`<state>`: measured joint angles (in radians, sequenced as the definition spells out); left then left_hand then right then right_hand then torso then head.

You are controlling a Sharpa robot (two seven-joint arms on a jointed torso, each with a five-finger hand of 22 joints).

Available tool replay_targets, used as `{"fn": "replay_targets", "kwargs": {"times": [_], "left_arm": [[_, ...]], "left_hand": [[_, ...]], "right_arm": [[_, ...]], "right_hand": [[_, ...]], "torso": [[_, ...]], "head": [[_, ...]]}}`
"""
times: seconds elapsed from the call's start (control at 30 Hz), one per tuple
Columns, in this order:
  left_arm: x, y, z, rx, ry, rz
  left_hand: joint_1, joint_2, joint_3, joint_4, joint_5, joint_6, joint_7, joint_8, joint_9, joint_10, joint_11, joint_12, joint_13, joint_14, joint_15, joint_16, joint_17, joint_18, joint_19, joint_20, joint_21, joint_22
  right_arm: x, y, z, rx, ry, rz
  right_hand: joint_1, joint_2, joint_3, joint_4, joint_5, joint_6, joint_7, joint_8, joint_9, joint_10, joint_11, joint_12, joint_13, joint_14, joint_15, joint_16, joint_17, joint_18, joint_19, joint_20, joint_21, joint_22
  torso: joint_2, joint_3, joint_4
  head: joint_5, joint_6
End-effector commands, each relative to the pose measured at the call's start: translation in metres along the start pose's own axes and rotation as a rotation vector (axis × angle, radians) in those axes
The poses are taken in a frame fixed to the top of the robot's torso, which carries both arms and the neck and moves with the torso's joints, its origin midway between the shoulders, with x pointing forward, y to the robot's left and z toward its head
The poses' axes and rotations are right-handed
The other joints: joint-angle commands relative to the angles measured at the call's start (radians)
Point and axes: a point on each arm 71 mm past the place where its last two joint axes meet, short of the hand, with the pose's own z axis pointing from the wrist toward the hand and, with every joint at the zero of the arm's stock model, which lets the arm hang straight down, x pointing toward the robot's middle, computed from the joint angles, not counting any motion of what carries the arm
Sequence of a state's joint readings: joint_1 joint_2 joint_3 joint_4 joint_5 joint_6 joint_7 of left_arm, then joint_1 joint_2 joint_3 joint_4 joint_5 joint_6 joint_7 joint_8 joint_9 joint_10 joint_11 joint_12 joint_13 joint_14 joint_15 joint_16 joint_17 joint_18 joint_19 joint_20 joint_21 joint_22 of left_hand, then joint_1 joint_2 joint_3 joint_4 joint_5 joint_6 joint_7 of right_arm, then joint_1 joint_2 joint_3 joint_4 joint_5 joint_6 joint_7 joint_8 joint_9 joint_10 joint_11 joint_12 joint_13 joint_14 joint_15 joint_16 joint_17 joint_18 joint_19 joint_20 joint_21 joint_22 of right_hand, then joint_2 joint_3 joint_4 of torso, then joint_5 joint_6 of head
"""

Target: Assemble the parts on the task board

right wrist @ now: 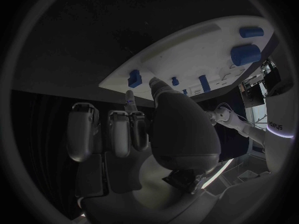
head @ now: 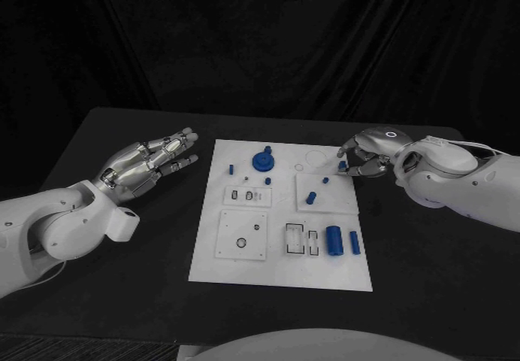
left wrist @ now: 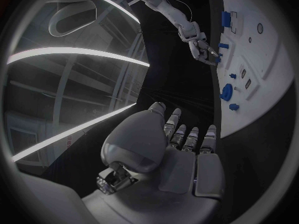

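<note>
The white task board (head: 282, 259) lies mid-table with several blue parts on it: a round knob (head: 264, 160), a thick cylinder (head: 335, 241), a slim pin (head: 355, 241) and a short peg (head: 311, 198). My left hand (head: 152, 162) hovers left of the board, fingers spread, holding nothing; its palm (left wrist: 181, 159) faces the board (left wrist: 261, 99). My right hand (head: 368, 154) is at the board's far right edge, fingers curled over a small blue piece (head: 343, 165). That piece (right wrist: 134, 78) stands just beyond the fingertips (right wrist: 129, 102); I cannot tell whether they touch it.
The board has several recessed slots, one near its front left (head: 243, 242) and a pair beside the thick cylinder (head: 302, 239). Black tabletop (head: 130, 286) surrounds the board on all sides.
</note>
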<state>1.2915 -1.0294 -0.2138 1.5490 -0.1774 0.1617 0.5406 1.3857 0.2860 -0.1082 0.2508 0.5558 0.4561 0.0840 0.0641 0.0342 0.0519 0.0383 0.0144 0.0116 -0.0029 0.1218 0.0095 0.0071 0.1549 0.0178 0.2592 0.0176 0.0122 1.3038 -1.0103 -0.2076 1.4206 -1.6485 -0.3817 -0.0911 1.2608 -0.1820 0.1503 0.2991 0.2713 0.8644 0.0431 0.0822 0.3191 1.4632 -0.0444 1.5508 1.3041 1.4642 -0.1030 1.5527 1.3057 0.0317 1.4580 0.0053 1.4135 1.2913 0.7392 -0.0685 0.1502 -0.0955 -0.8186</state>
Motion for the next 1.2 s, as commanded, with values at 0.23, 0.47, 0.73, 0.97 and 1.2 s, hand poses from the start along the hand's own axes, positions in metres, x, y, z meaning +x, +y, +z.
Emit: {"fn": "replay_targets", "kwargs": {"times": [0.23, 0.47, 0.73, 0.97, 1.2], "left_arm": [[0.0021, -0.0001, 0.0002, 0.008, 0.016, -0.011], [0.0019, 0.0001, 0.0002, 0.007, 0.017, -0.011], [0.0019, 0.0004, 0.0003, 0.005, 0.019, -0.012], [0.0018, 0.0008, 0.0004, 0.003, 0.021, -0.014], [0.0021, 0.0013, 0.0006, 0.001, 0.023, -0.015]], "left_hand": [[0.011, -0.002, 0.055, -0.008, 0.017, 0.016, 0.003, 0.017, 0.019, 0.000, 0.015, -0.003, 0.000, 0.006, 0.004, -0.008, -0.006, 0.026, 0.015, 0.005, 0.008, 0.002], [0.011, -0.002, 0.055, -0.008, 0.017, 0.016, 0.003, 0.017, 0.019, 0.000, 0.015, -0.003, 0.000, 0.006, 0.004, -0.008, -0.006, 0.026, 0.015, 0.005, 0.008, 0.002], [0.011, -0.002, 0.055, -0.008, 0.017, 0.016, 0.003, 0.017, 0.019, 0.000, 0.015, -0.003, 0.000, 0.006, 0.004, -0.008, -0.006, 0.026, 0.015, 0.005, 0.008, 0.002], [0.011, -0.002, 0.057, -0.009, 0.017, 0.018, 0.005, 0.018, 0.019, 0.001, 0.018, -0.002, 0.001, 0.007, 0.004, -0.008, -0.006, 0.026, 0.015, 0.005, 0.008, 0.002], [0.011, -0.002, 0.057, -0.009, 0.017, 0.018, 0.005, 0.018, 0.019, 0.001, 0.018, -0.002, 0.001, 0.007, 0.004, -0.008, -0.006, 0.026, 0.015, 0.005, 0.008, 0.002]], "right_arm": [[0.0026, -0.0016, 0.0001, 0.009, 0.012, -0.008], [0.0032, -0.0016, 0.0001, 0.009, 0.020, -0.009], [0.0037, -0.0020, -0.0001, 0.013, 0.026, -0.009], [0.0040, -0.0028, -0.0002, 0.017, 0.029, -0.010], [0.0038, -0.0030, 0.0000, 0.020, 0.027, -0.010]], "right_hand": [[0.046, -0.012, 0.009, -0.011, 0.109, -0.017, -0.003, 0.010, 0.041, 0.108, 0.000, 0.020, 0.267, 0.097, -0.008, -0.015, 0.222, 0.009, 0.034, -0.001, -0.009, 0.226], [0.051, -0.014, 0.010, -0.013, 0.117, -0.017, -0.004, 0.010, 0.044, 0.108, -0.001, 0.020, 0.267, 0.097, -0.008, -0.015, 0.222, 0.009, 0.034, -0.001, -0.011, 0.226], [0.064, -0.015, 0.014, -0.012, 0.160, -0.021, -0.005, 0.010, 0.057, 0.108, -0.002, 0.020, 0.267, 0.096, -0.010, -0.018, 0.218, 0.010, 0.032, -0.003, -0.015, 0.224], [0.079, -0.014, 0.022, -0.014, 0.213, -0.021, -0.005, 0.013, 0.077, 0.108, -0.002, 0.020, 0.267, 0.096, -0.010, -0.019, 0.216, 0.011, 0.031, -0.003, -0.019, 0.224], [0.089, -0.011, 0.028, -0.017, 0.228, -0.005, -0.005, 0.026, 0.099, 0.108, -0.002, 0.020, 0.267, 0.096, -0.010, -0.019, 0.216, 0.011, 0.030, -0.004, -0.020, 0.223]], "torso": [[0.002, -0.0004, -0.0003], [0.002, -0.0011, 0.0000], [0.002, -0.0004, -0.0003], [0.002, 0.0004, 0.0002], [0.002, 0.0000, -0.0003]], "head": [[0.001, -0.001], [0.001, -0.003], [0.002, 0.000], [0.002, -0.001], [0.002, -0.003]]}}
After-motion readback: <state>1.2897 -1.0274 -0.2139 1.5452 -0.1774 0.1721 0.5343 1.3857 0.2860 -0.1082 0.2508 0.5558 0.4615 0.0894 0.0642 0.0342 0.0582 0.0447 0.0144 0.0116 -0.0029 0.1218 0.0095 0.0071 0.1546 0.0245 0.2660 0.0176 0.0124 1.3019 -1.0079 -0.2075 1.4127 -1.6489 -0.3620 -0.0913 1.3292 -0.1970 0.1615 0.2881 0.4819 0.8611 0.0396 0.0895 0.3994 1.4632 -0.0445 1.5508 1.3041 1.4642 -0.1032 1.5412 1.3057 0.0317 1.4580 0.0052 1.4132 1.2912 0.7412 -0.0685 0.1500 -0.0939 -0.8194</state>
